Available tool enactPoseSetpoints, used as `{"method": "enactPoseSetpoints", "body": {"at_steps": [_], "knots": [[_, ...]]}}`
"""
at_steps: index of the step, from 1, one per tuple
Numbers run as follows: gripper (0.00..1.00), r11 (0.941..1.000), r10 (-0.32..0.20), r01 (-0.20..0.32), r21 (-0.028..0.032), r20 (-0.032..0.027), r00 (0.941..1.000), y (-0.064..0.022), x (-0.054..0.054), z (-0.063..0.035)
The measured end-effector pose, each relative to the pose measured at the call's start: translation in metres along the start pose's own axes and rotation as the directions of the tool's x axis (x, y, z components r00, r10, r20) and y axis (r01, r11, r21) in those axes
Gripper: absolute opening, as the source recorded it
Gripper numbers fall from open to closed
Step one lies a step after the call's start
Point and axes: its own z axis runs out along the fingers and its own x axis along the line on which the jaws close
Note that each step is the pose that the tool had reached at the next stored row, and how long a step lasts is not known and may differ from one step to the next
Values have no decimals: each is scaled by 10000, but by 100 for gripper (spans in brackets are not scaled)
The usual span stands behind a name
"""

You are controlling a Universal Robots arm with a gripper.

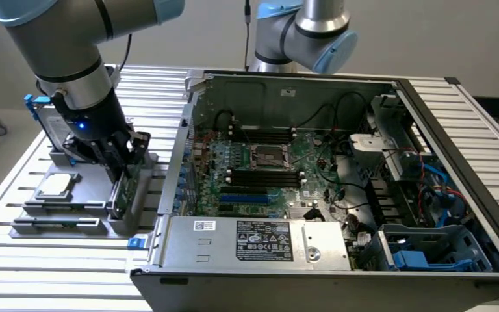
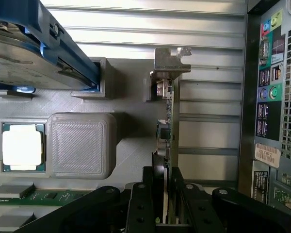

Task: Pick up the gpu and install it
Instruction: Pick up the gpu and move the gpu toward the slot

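The gripper [image 2: 165, 213] straddles the gpu [image 2: 169, 111], which stands on edge in the grey holder [image 2: 131, 145] beside the computer case [image 2: 269, 121]. It seems clamped narrowly on the card. Lift straight up, without twisting.

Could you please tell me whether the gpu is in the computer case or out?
Out: the gpu stands on edge in the grey holder beside the case, tool around it.

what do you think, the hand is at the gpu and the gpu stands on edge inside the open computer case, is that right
Not quite. The hand is at the gpu, and the gpu does stand on edge, but it is in the grey holder outside the open computer case, not inside it. The wrist view shows this.
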Motion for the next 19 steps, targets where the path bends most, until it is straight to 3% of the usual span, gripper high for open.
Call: {"method": "enactPoseSetpoints", "body": {"at_steps": [6, 15, 19], "knots": [[26, 10000, 1, -1, -67, 3, 10000, 0, 0, -3], [26, 9992, 8, -7, -398, 12, 10000, 7, -2, -135], [26, 9988, 9, -9, -499, 16, 10000, 12, -4, -234]]}}
